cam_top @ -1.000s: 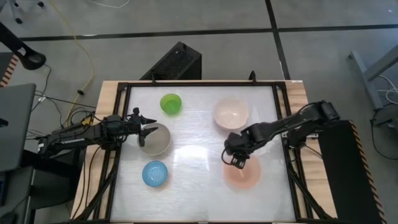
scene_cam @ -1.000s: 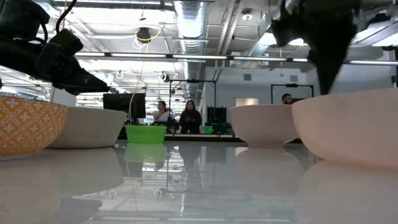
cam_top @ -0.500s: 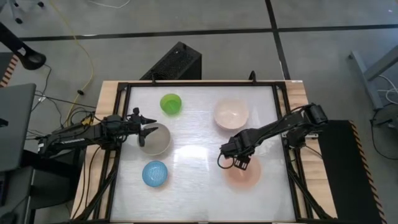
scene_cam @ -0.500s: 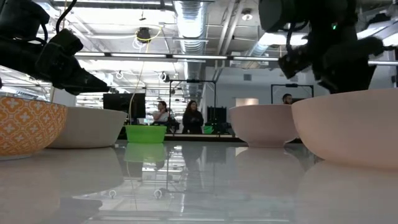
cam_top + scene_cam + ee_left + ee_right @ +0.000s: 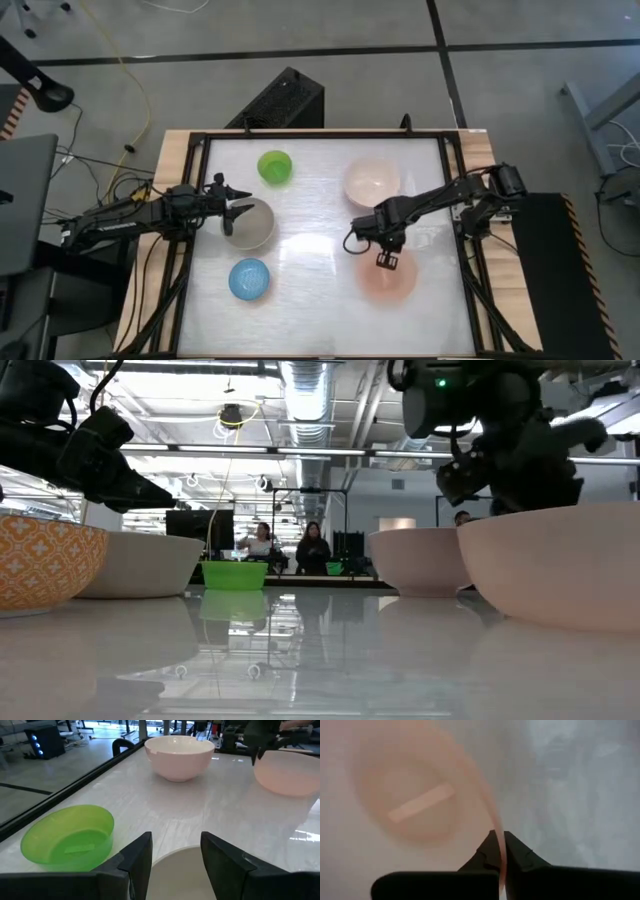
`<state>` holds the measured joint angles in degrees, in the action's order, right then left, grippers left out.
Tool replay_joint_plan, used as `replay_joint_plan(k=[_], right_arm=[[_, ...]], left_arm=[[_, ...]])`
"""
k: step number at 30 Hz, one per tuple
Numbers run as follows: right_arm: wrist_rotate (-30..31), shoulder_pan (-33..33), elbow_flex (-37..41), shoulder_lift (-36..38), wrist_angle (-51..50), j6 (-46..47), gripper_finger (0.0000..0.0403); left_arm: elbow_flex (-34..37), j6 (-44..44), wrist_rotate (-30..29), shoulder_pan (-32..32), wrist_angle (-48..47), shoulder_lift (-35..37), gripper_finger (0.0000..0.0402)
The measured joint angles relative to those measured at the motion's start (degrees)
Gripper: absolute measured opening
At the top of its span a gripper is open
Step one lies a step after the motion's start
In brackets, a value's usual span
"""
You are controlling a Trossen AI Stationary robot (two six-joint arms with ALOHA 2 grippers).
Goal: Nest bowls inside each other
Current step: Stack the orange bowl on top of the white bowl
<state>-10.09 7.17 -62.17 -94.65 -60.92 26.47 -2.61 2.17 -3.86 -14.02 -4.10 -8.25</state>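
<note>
The salmon-pink bowl [image 5: 390, 283] stands on its base at the table's near right, and my right gripper [image 5: 385, 261] is shut on its rim. On the table behind it rests the cream-white bowl [image 5: 372, 183]. The bright-green bowl [image 5: 274, 166] sits at the far left and the light-blue bowl [image 5: 249, 279] at the near left. My left gripper [image 5: 175, 845] is open, hovering level over the rim of the grey bowl [image 5: 250, 225] at the left. My right gripper pinches the pink bowl's rim [image 5: 499, 851] on the bowl's far side, one finger [image 5: 487, 854] on the inner wall and the other on the outer wall. The fingers come from above, pointing down. The bowl stands upright on the table.
A black frame [image 5: 455, 190] borders the white tabletop. Bare table lies in the middle, between the left and right bowls. People stand in the room far behind the table [image 5: 305, 548].
My right gripper has come down and a little toward the table's left, turning at the wrist, onto the pink bowl's far rim and has shut on it. The bowl has stayed on the table. My left arm has kept still.
</note>
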Motion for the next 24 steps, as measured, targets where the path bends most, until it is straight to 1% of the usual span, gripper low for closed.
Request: replay_joint_plan(k=[3,6,10,13,17,22,24], right_arm=[[-4.2,-2.0,0.0,0.7,0.6,0.0,0.0016],[-5.7,-3.9,-1.6,3.1,0.4,-0.8,0.0007],[-5.1,-6.9,-4.6,7.5,0.5,-1.5,0.0007],[-4.6,-10.4,-7.1,11.0,0.8,-1.5,0.0006],[-0.7,-17.1,-11.0,14.2,0.5,-1.9,0.0006],[8.8,-25.9,-15.2,15.2,0.1,-4.0,0.0006],[9.1,-29.6,-16.0,14.5,-0.1,-4.3,0.0006]], left_arm=[[0.0,0.0,0.0,0.0,0.0,0.0,0.0158],[0.0,0.0,0.0,0.0,0.0,0.0,0.0158],[0.0,0.0,0.0,0.0,0.0,0.0,0.0158],[0.0,0.0,0.0,0.0,0.0,0.0,0.0158],[0.0,0.0,0.0,0.0,0.0,0.0,0.0158],[0.0,0.0,0.0,0.0,0.0,0.0,0.0158],[0.0,0.0,0.0,0.0,0.0,0.0,0.0158]])
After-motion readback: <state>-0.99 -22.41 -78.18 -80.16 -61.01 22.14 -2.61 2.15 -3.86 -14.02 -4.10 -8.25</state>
